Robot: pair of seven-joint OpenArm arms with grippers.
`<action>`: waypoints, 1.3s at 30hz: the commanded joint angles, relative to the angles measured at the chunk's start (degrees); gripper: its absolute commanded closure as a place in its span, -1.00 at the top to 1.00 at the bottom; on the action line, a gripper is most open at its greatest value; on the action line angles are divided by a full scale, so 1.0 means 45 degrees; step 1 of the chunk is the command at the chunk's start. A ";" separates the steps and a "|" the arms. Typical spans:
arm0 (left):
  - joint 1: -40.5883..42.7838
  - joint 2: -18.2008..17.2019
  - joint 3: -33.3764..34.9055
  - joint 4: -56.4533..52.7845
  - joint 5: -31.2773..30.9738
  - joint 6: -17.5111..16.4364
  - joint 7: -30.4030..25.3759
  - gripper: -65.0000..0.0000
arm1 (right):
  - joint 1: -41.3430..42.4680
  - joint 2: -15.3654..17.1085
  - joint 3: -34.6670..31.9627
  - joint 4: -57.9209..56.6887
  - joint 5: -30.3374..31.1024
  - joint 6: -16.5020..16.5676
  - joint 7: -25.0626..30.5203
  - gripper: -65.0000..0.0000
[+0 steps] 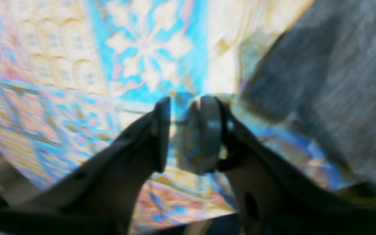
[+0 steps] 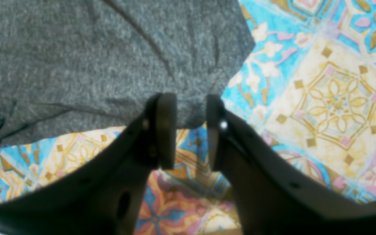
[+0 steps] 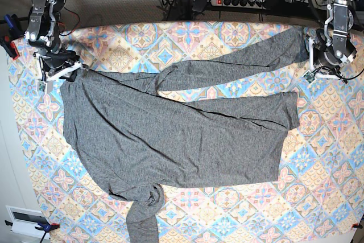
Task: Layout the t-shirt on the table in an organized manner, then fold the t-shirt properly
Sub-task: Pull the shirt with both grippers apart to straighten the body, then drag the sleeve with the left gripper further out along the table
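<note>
The t-shirt (image 3: 176, 140) lies spread across the middle of the desk (image 3: 330, 186), body flat, one long sleeve running toward the left claw (image 1: 181, 133) and a shoulder corner under the right claw (image 2: 191, 130). Both claws stand spread, pinching nothing; the right has the grey hem just ahead of its tips, the left has cloth off to its side.

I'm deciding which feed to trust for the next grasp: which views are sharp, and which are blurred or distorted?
Left wrist view: smeared, the tablecloth pattern warped, the t-shirt streaked, the left gripper soft-edged. Right wrist view: mostly crisp, the t-shirt knit and tile pattern readable, only the close right gripper out of focus. Base view: evenly lit, sharp, no glare.
</note>
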 commanded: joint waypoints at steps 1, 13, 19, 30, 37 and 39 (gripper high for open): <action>-0.0182 -0.0175 -0.0154 0.0539 -0.0638 0.0104 0.0288 -0.43 | 0.0055 0.0208 0.0108 0.0281 -0.0010 0.0055 0.0243 -0.47; -0.0202 -0.0156 -0.0349 0.2043 -0.4487 0.0104 0.3062 -0.43 | 0.0095 0.0169 0.0088 0.0945 -0.0030 0.0055 0.0243 -0.44; -0.0143 -0.0136 0.0354 0.2043 -0.4467 0.0104 0.3120 -0.43 | 0.0134 0.0169 0.0088 0.0906 -0.0050 0.0055 0.0243 -0.44; 0.0130 -0.0136 0.1761 0.1965 -0.4330 0.0104 0.3120 -0.42 | 0.0134 0.0169 0.0069 0.0886 -0.0050 0.0055 0.0262 -0.44; 0.0052 -0.0195 0.2503 0.0129 -0.3881 0.0104 0.2984 -0.42 | 0.0134 0.0149 0.0049 0.0867 -0.0050 0.0055 0.0282 -0.44; 0.0052 -0.0195 0.2757 -0.0321 -0.3178 0.0104 0.2593 -0.43 | 0.0134 0.0149 0.0049 0.0867 -0.0050 0.0055 0.0301 -0.44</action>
